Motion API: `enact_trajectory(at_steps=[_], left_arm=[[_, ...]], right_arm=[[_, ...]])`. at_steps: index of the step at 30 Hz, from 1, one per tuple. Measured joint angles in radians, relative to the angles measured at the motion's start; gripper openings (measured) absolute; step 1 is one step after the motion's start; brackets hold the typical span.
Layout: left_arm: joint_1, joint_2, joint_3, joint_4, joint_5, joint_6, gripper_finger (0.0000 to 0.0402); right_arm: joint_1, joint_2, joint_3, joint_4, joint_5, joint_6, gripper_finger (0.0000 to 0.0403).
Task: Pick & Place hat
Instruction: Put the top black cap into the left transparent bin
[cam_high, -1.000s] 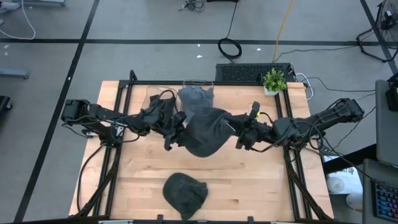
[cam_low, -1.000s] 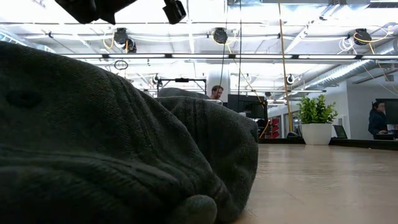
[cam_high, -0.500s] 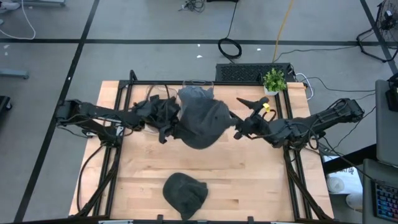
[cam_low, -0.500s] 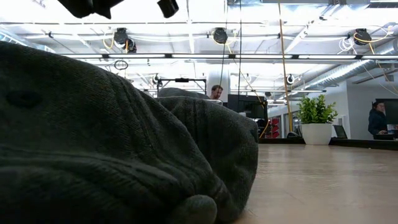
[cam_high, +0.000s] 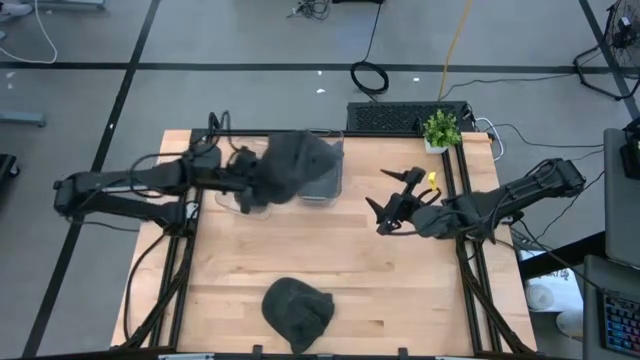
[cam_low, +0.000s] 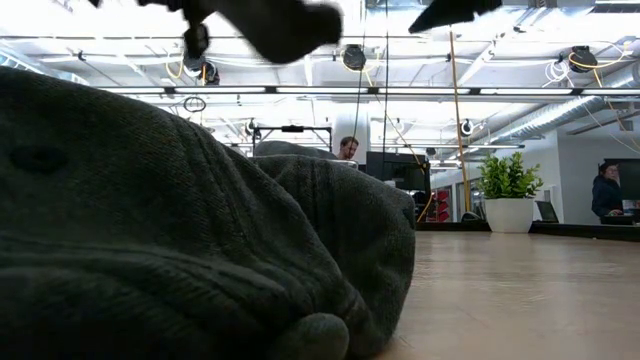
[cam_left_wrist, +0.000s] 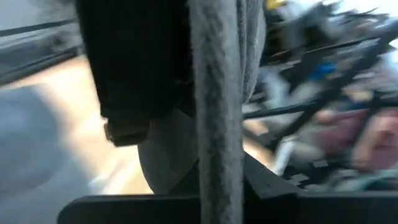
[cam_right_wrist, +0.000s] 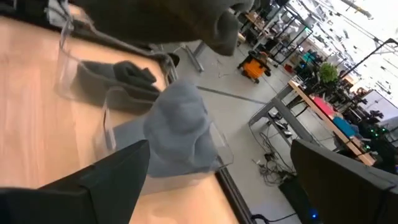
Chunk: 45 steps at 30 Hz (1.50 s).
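A dark grey hat (cam_high: 293, 165) hangs bunched from my left gripper (cam_high: 250, 183), which is shut on it, above the clear bins (cam_high: 331, 193) at the table's far middle. It also shows at the top of the low view (cam_low: 285, 22). One bin holds a lighter grey hat (cam_right_wrist: 177, 134); the other holds a dark cloth (cam_right_wrist: 127, 71). A second dark grey hat (cam_high: 297, 312) lies flat on the table near its front edge. My right gripper (cam_high: 385, 198) stands open to the right of the bins, with nothing between its fingers (cam_right_wrist: 109, 183). My left gripper holds the dark grey hat by a thin fold or rim of its cloth (cam_left_wrist: 217, 130), which runs down between the fingers (cam_left_wrist: 134, 68). The fingers come about level from the table's left side. The hat hangs slack from them, lifted clear above the bins.
A small potted plant (cam_high: 441, 129) stands at the table's far right corner, with a black perforated box behind the far edge. Bare wood (cam_high: 400, 290) lies between the bins and the near hat. People show far off in the room (cam_low: 348, 148).
My right gripper has opened, let go of the hat and rolled. My left gripper has drawn back toward the table's left and far edge with the hat. The hat, then stretched between both grippers, now hangs bunched from the left one over the bins.
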Motion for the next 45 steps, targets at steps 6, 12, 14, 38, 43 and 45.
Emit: enact_trajectory(at_steps=[6, 12, 14, 38, 43, 45], left_arm=[[0.054, -0.161, 0.0, -0.455, -0.217, 0.011, 0.001], [0.106, -0.216, -0.026, -0.609, -0.272, -0.047, 0.0009], [0.12, -0.23, -0.07, -0.549, -0.239, -0.051, 0.0009], [0.298, -0.414, -0.571, 0.123, -0.087, -0.316, 0.0009], [0.238, -0.412, -0.588, 0.14, -0.224, -0.345, 0.0009], [0.198, -0.412, -0.609, 0.147, -0.268, -0.364, 0.0009]], right_arm=[[-0.015, 0.0, -0.078, 0.062, 0.0, 0.008, 0.038], [-0.038, -0.001, -0.131, 0.183, -0.002, -0.041, 0.038], [-0.044, -0.001, -0.149, 0.219, -0.002, -0.059, 0.038], [-0.045, -0.001, -0.156, 0.245, -0.002, -0.083, 0.038], [-0.045, -0.001, -0.157, 0.244, -0.002, -0.083, 0.038], [-0.045, -0.001, -0.156, 0.244, -0.002, -0.083, 0.038]])
